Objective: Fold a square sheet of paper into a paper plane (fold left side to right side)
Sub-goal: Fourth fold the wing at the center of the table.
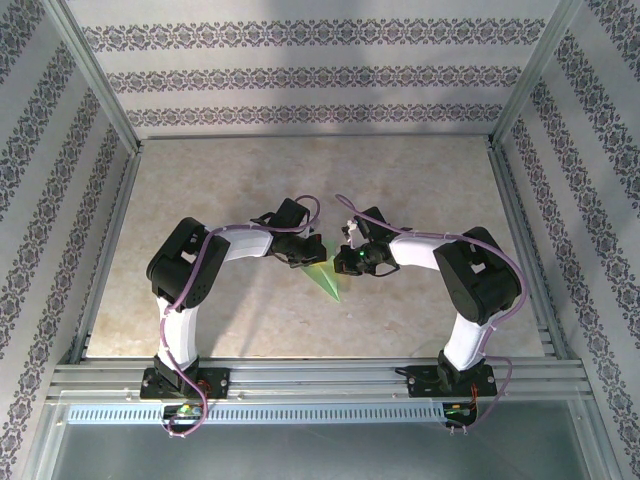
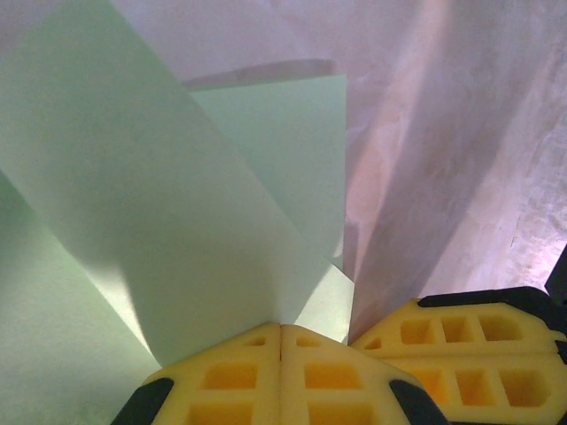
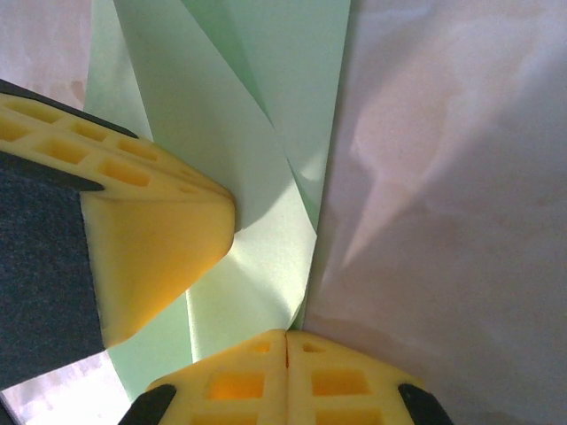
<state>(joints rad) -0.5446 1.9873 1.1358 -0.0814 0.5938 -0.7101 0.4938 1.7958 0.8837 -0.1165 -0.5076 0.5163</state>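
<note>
Seen from above, the left arm (image 1: 185,270) bends in from the left over a pale marbled table (image 1: 200,190). The left gripper (image 1: 303,252) has its yellow fingers (image 2: 230,381) closed flat against each other, tips down on the paper plane (image 1: 326,283). The paper plane is pale green and lies at the table's centre, between the two grippers, with its sharp tip pointing toward the arm bases. In the wrist views its folded flaps overlap beside a straight right edge. The right gripper (image 1: 349,258) sits just beside the left one. Its fingers (image 3: 337,381) are also closed together, tips at the paper's right edge. The right arm (image 1: 480,275) reaches in from the right.
</note>
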